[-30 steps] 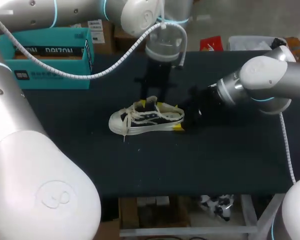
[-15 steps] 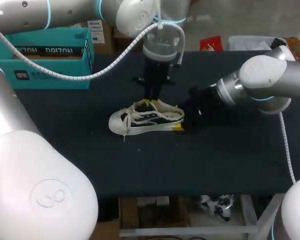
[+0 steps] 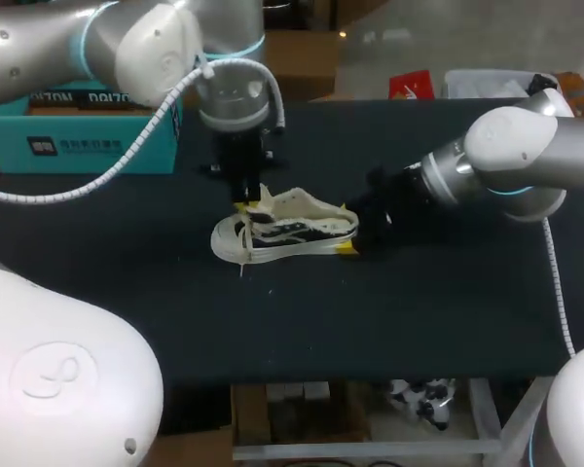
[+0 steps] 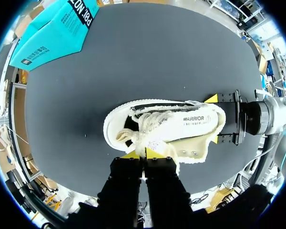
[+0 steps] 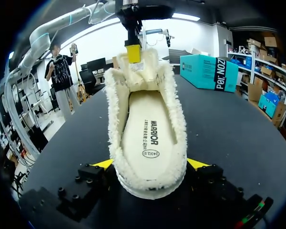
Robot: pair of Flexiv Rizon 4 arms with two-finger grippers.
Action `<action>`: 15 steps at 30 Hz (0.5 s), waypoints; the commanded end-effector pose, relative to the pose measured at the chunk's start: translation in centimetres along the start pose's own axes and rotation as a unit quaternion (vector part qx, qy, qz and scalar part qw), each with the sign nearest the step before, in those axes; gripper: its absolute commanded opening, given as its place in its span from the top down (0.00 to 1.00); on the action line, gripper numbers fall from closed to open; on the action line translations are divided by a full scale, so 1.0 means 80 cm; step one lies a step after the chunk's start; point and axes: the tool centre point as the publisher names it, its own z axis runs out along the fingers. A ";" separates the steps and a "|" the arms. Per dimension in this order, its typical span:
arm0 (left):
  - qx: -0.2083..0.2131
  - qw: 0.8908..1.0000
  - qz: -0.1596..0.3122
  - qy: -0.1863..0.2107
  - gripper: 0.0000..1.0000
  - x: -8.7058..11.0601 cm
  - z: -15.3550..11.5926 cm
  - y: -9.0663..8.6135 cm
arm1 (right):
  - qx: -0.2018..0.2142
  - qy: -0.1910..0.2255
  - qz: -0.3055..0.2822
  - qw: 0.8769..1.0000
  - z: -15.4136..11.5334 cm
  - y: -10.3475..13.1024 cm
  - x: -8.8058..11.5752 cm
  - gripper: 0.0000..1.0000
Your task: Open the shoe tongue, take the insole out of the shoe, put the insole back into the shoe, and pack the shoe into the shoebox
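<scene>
While the sneaker (image 3: 292,232) stands upright on its sole near the middle of the bench (image 3: 321,321), toe toward 9 o'clock and heel toward 3 o'clock in the head view, both hands have hold of it. Coming in from 3 o'clock, the right hand (image 3: 346,230) is spread wide around the heel. One yellow tip presses against each side, so the sneaker sits clamped between its fingers. The right wrist view looks from the heel straight along the sneaker's open mouth, where the cream insole (image 5: 150,136) lies flat inside, ringed by fleece lining (image 5: 115,119). At the far end of that opening the tongue (image 5: 137,71) stands up. The left hand (image 3: 245,202) hangs just at 11 o'clock of the sneaker's middle, its fingers drawn narrow and pinched on the tongue's upper edge. In the left wrist view its two yellow tips sit almost together with that fleecy edge caught between them, the white laces (image 4: 148,126) bunched just ahead of them and the right hand at the heel beyond. The teal shoebox (image 3: 88,146) sits at 10 o'clock from the sneaker, well apart from it, at the bench's far left corner.
</scene>
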 end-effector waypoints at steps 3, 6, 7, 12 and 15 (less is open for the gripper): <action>0.005 0.993 -0.001 0.115 1.00 -0.033 0.009 0.001 | -0.001 0.001 0.000 1.000 0.006 -0.005 -0.005 1.00; -0.002 0.994 -0.003 0.113 1.00 -0.034 0.017 -0.004 | -0.001 0.001 0.000 1.000 0.006 -0.005 -0.005 1.00; -0.005 0.994 -0.004 0.114 1.00 -0.035 0.021 -0.006 | -0.001 0.001 0.000 1.000 0.006 -0.005 -0.005 1.00; -0.022 0.992 -0.001 0.122 0.97 -0.038 0.030 -0.009 | -0.001 0.001 0.000 1.000 0.006 -0.005 -0.005 1.00; -0.016 0.992 0.010 0.126 0.40 -0.037 0.023 -0.007 | -0.001 0.001 0.000 1.000 0.006 -0.005 -0.005 1.00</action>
